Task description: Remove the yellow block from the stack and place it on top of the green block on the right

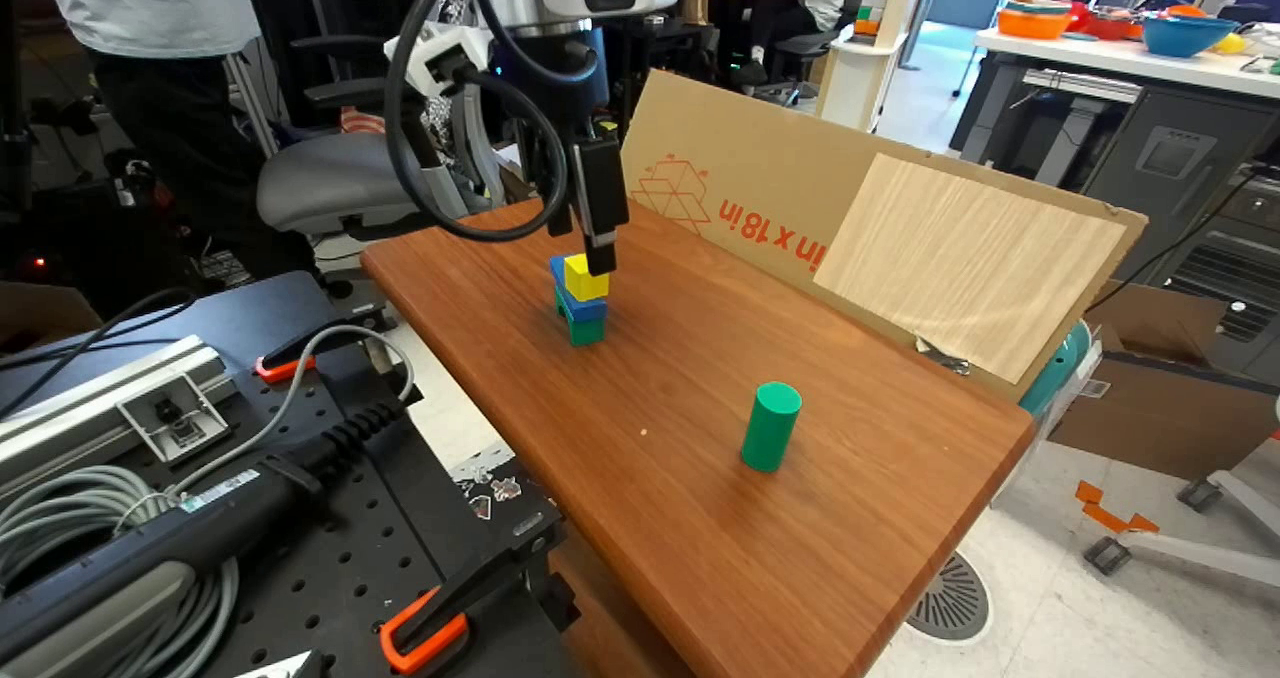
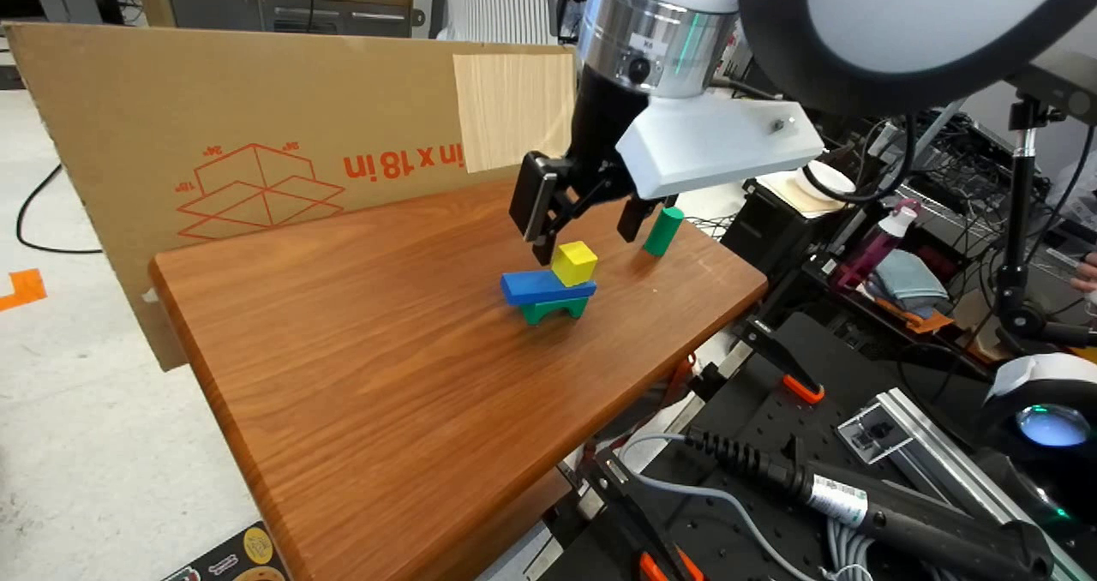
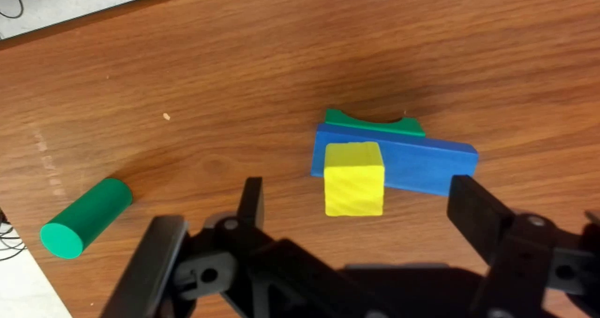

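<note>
2 fingers (image 3: 476,212) of the empty claw (image 2: 588,240) stand wide apart; lower straight around the cube (image 3: 355,189), squeeze without dragging the blue block (image 3: 419,165) beneath it.

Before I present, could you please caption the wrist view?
Open tool framing a yellow block atop a blue plank, green cylinder standing apart.

The tabletop (image 1: 640,518) is brown wood, streaked with darker grain and rounded along its edges. On it the stack (image 2: 544,287) rests on its green arch (image 2: 548,307); well apart, the green cylinder (image 1: 771,428) stands upright. A tiny pale speck (image 3: 166,116) lies between them, and a faint scuff (image 3: 48,163) marks the wood near the cylinder.
</note>
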